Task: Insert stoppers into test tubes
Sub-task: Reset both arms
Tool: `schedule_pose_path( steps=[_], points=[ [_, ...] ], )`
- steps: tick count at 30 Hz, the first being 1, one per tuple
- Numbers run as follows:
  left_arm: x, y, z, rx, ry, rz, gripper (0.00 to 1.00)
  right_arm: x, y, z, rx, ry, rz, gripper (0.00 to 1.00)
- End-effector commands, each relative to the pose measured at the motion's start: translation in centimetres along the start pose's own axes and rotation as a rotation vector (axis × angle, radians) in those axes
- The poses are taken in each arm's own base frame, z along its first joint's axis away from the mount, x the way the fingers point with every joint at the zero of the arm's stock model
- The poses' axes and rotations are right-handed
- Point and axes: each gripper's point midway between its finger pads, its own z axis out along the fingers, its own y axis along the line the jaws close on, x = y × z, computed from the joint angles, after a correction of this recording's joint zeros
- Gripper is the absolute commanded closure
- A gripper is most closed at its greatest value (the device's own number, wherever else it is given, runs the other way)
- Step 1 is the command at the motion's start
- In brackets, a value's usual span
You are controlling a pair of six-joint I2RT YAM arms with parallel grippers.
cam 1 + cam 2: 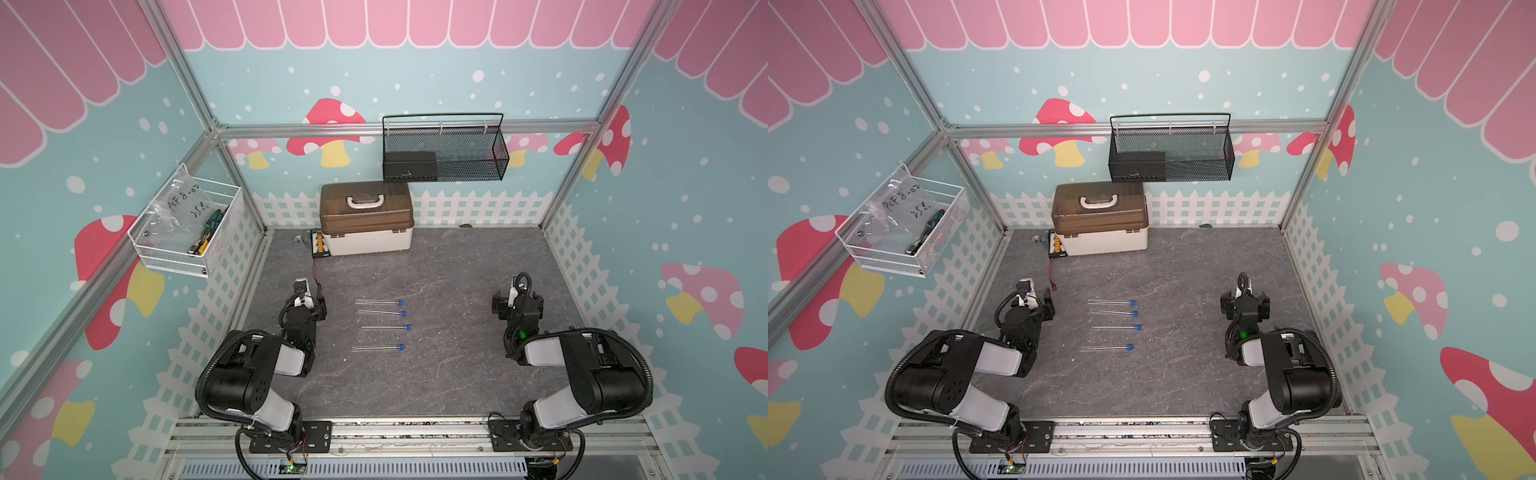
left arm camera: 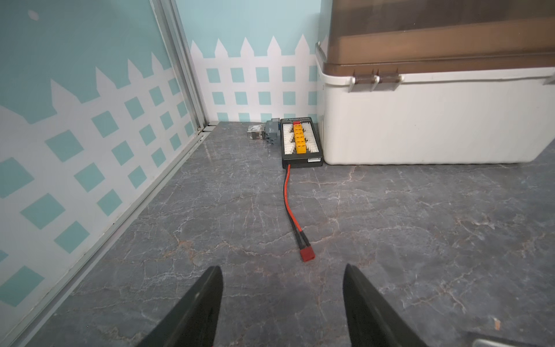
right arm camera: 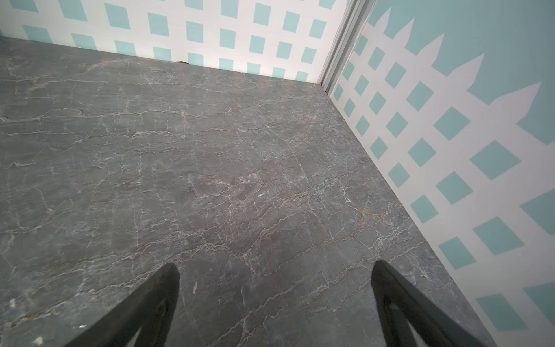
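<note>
Seemingly all four test tubes [image 1: 384, 327] lay side by side on the table [image 1: 457, 374], a blue stopper [image 1: 408, 327] at each mouth, though how deep was unclear. The left gripper [image 2: 283, 267] and right gripper [image 3: 274, 264] stood spread, empty and well apart from the tubes. A loosely seated plug could slip out if a tube rolled.

The worktop [image 1: 457, 374] is a grey, marble-veined slab. Near its middle four clear test tubes [image 1: 378, 302] lie flat, one behind another and apart, parallel to the near edge, with their blue stoppers [image 1: 400, 302] at the ends toward the right edge. Against the far edge, nearer the far left corner, stands a white box with a brown lid [image 1: 365, 239], with a black connector board [image 2: 301, 144] just beside it on the left and a small grey block [image 2: 271, 132] beyond that. A red-and-black cable [image 2: 288, 204] runs from the board toward the near edge, ending in a red plug [image 2: 307, 255].
</note>
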Motion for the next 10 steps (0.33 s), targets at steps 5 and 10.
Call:
schedule_pose_path(
  steps=[5,10],
  points=[
    [-0.9,0.6,1.4,-0.042,0.024,-0.026,0.32,-1.1,-0.4,0.4,0.021,-0.029,0.032,0.01],
    [-0.9,1.9,1.8,-0.129,0.041,-0.038,0.23,-1.1,-0.4,0.3,0.019,-0.026,0.031,0.01]
  ],
)
